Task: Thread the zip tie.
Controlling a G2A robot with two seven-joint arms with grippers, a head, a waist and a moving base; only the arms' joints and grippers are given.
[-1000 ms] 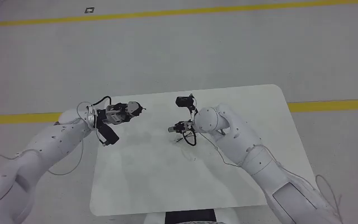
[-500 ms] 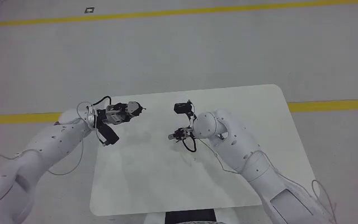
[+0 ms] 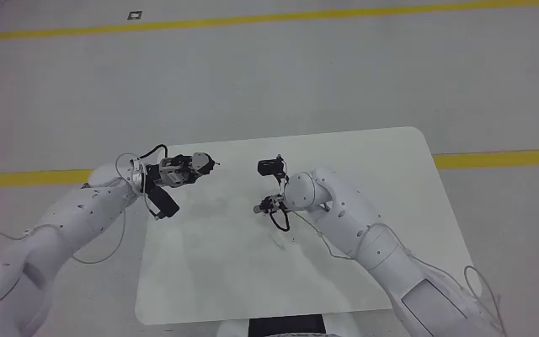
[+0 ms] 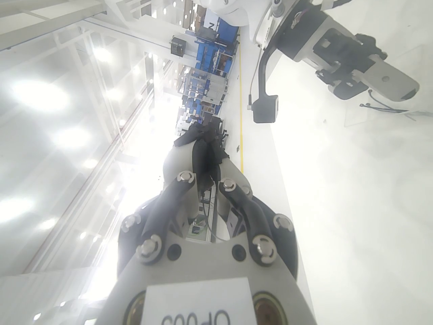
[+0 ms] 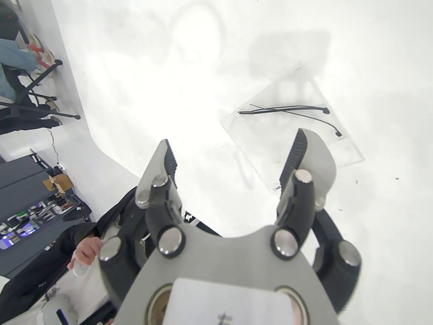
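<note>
My right pincer (image 5: 233,142) hangs wide open, tipped down above thin black plastic zip ties (image 5: 284,109) on a clear plastic sheet (image 5: 341,152) (white table (image 3: 379,168) underneath). My left pincer (image 4: 203,152), held level, pinches a thin black strip (image 4: 206,170).

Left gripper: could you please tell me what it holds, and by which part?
The left gripper pinches a zip tie at its fingertips; which part cannot be told.
</note>
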